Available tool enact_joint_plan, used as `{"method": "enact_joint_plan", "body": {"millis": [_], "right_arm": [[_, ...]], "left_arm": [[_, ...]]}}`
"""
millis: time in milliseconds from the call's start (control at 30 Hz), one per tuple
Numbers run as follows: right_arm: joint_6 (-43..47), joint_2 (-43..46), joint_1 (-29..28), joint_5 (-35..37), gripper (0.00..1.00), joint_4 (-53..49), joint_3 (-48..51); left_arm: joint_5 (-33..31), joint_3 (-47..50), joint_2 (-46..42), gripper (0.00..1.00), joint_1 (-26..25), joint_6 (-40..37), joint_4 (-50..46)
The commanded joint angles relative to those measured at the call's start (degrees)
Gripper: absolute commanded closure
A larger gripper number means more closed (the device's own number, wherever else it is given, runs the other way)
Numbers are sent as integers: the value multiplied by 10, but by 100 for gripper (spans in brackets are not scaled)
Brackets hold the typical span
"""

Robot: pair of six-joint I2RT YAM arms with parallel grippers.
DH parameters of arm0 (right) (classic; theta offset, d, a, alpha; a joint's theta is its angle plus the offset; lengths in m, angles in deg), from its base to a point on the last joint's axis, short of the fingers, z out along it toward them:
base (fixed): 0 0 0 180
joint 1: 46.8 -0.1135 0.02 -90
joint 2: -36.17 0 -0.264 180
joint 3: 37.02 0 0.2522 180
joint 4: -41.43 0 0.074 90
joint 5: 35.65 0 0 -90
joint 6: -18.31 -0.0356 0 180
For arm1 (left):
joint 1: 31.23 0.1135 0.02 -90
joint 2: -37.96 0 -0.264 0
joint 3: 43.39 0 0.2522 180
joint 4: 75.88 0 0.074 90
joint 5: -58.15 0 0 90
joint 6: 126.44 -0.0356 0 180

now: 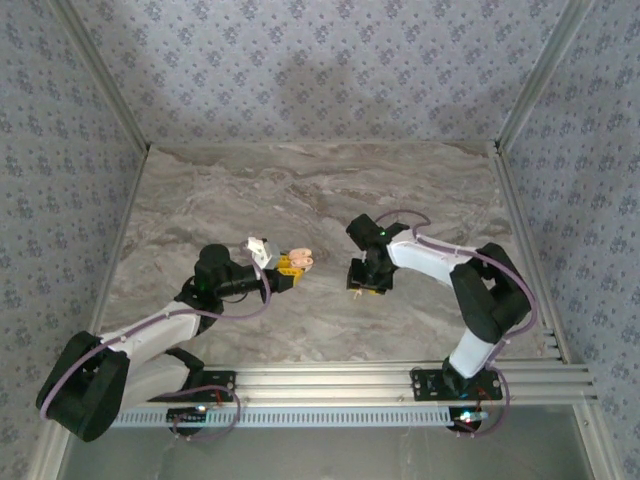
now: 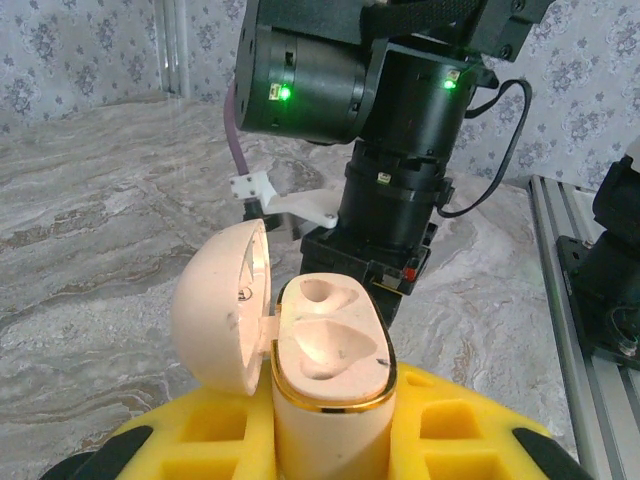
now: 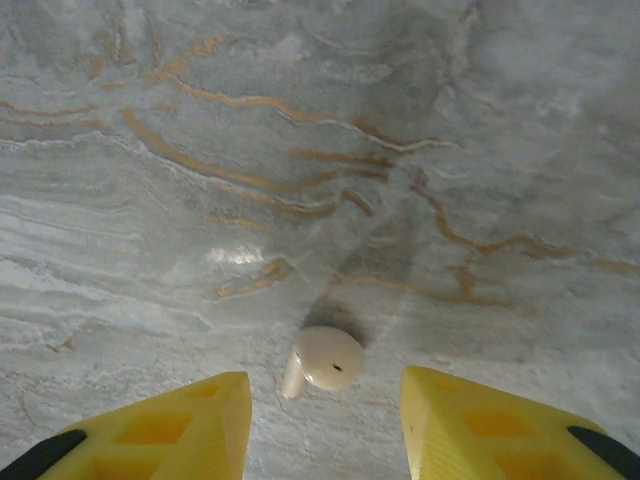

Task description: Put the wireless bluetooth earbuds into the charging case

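The right gripper (image 3: 325,402) is held with jaws apart, straddling a pale earbud (image 3: 327,358) that lies untouched on the tabletop (image 3: 300,150) right of centre, stem slanted toward the left finger. The charging case (image 2: 330,365), lid open, is clamped in the left gripper (image 1: 285,268) nearby, just left of centre.

A grey-brown marble-patterned table (image 1: 300,190) is closed in at its back, left and right by walls of pale blue-grey floral wallpaper (image 1: 320,60). Slanted silver metal posts (image 1: 100,75) rise from its back corners. Ribbed aluminium rails (image 1: 340,378) run along its near edge.
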Motion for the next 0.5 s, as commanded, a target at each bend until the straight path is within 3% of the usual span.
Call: {"method": "enact_joint_plan", "body": {"millis": [0, 467], "right_arm": [[-10, -15, 2, -10, 56, 15, -2], [-4, -37, 0, 11, 66, 25, -12]], "left_arm": [[5, -16, -11, 87, 5, -10, 5], [2, -15, -12, 87, 6, -10, 3]]}}
